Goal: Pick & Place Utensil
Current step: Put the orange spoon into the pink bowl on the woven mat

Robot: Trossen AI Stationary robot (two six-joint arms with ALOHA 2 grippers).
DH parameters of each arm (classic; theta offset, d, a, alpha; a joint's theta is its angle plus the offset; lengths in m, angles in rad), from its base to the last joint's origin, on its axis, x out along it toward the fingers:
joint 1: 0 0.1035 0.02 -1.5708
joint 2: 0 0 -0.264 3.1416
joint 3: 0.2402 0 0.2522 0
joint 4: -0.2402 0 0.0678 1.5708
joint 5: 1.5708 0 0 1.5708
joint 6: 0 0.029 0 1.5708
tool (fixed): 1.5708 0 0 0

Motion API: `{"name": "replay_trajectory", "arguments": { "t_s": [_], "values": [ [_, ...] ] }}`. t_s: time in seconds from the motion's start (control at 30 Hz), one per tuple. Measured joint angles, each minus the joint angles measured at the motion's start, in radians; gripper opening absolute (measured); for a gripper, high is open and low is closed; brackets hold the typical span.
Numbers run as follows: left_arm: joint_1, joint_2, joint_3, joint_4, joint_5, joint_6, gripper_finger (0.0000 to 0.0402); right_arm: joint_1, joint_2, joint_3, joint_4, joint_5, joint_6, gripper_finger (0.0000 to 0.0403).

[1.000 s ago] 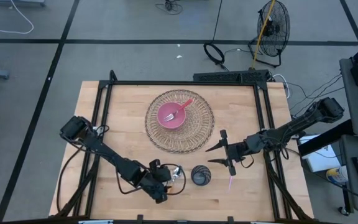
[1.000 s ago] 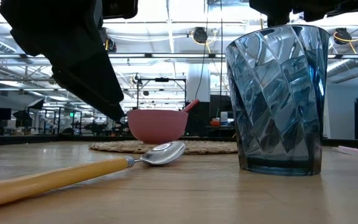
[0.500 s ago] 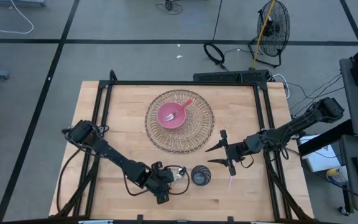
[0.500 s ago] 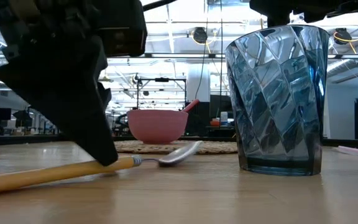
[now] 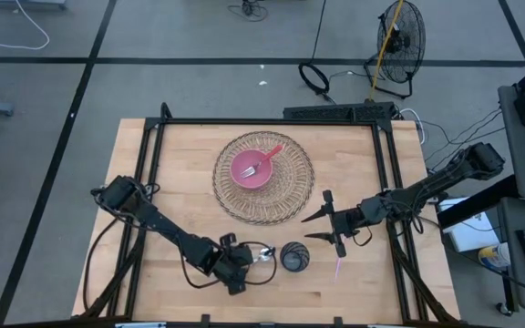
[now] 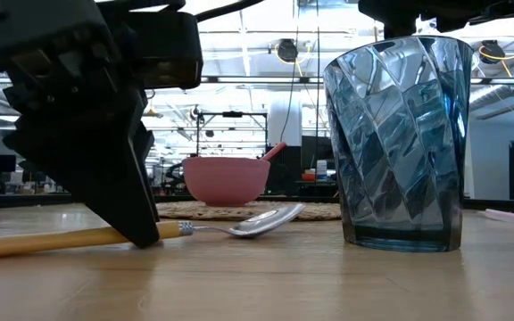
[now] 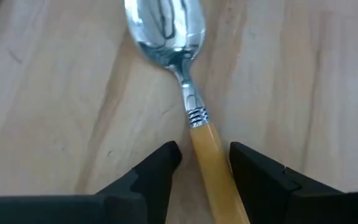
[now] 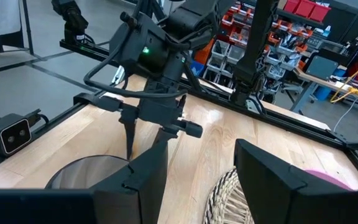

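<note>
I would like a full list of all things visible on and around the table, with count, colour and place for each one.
spoon: one, silver bowl with yellow-orange handle, lying on the table's near part, beside the glass
glass: one, blue-grey, upright, near edge of the table
bowl: one, pink, on the woven mat
fork: one, pink handle, resting in the bowl
woven mat: one, tan, round, middle of the table's far half
pink stick: one, on the table under the right gripper; kind unclear
table: one, light wood, black frame
fan: one, black, on the floor beyond the table
left gripper: open, fingers either side of the spoon handle
right gripper: open, waiting right of the mat
</note>
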Motion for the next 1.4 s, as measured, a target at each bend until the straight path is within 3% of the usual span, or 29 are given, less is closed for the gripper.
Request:
{"name": "replay_trajectory", "arguments": {
  "t_s": [0.47, 1.4],
  "values": [
    [0.033, -0.006, 0.003, -0.125, 0.041, 0.047, 0.0124, 0.000, 0.000, 0.000, 0.000, 0.000, 0.003, 0.0176],
    [0.064, -0.006, 0.002, -0.240, 0.221, 0.113, 0.0120, 0.000, 0.000, 0.000, -0.001, 0.000, 0.022, 0.0176]
  ]
}}
